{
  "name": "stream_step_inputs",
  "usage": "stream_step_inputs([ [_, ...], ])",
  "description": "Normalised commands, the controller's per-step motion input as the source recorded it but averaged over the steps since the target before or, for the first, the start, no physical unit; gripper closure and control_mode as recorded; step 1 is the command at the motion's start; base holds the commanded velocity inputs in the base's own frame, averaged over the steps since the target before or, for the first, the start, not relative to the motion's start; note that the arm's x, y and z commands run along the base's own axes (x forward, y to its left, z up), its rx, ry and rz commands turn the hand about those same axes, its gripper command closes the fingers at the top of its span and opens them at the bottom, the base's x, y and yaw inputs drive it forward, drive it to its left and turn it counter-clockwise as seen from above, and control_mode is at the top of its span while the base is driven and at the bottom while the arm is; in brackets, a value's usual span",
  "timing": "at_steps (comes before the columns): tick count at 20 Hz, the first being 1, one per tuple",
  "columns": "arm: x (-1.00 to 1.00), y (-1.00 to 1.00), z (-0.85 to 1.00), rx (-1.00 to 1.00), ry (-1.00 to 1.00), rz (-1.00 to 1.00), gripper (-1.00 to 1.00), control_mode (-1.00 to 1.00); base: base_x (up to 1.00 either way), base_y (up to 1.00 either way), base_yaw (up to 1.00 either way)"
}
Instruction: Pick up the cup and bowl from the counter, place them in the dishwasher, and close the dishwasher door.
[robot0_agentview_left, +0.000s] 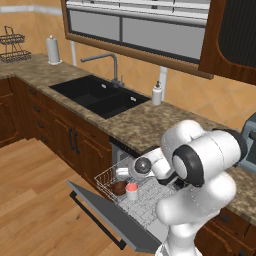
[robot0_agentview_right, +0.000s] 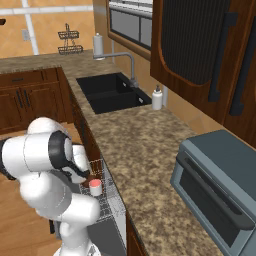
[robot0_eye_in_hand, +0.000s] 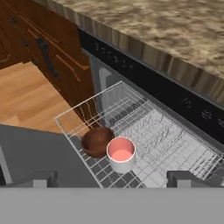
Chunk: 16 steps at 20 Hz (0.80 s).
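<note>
Cup (robot0_eye_in_hand: 121, 153) and bowl (robot0_eye_in_hand: 97, 141) both sit in the white wire rack (robot0_eye_in_hand: 144, 131) of the dishwasher (robot0_eye_in_hand: 153, 94), touching side by side near the rack's front corner; the cup stands upright, its pinkish inside facing up. The hand view looks down on them from above, with the gripper (robot0_eye_in_hand: 111, 178) over the rack's front edge, its finger tips (robot0_eye_in_hand: 41, 178) spread wide apart and holding nothing.

The dishwasher door (robot0_agentview_left: 107, 212) lies folded down and open, its black bar handle (robot0_agentview_left: 97, 221) along the outer edge; the left base view shows this panel in full, while in the right base view the arm covers most of it.

The right base view shows the counter (robot0_agentview_right: 145, 150) running back to the black sink (robot0_agentview_right: 107, 92), a white soap dispenser (robot0_agentview_right: 157, 98) beside the sink, and a grey toaster oven (robot0_agentview_right: 220, 185) at near right
</note>
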Motion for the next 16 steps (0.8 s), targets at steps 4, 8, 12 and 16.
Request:
stream_step_inputs([
  [4, -0.34, 0.0, 1.0, 0.0, -0.01, 0.0, -1.0, -1.0, 0.0, 0.0, 0.0],
  [8, -0.17, 0.0, 1.0, 0.0, 0.02, 0.04, -1.0, -1.0, 0.0, 0.0, 0.0],
  [12, -0.16, 0.1, 1.0, 0.0, 0.0, 0.07, -1.0, -1.0, 0.0, 0.0, 0.0],
  [16, -0.46, 0.14, 1.0, 0.0, 0.12, 0.06, -1.0, -1.0, 0.0, 0.0, 0.0],
])
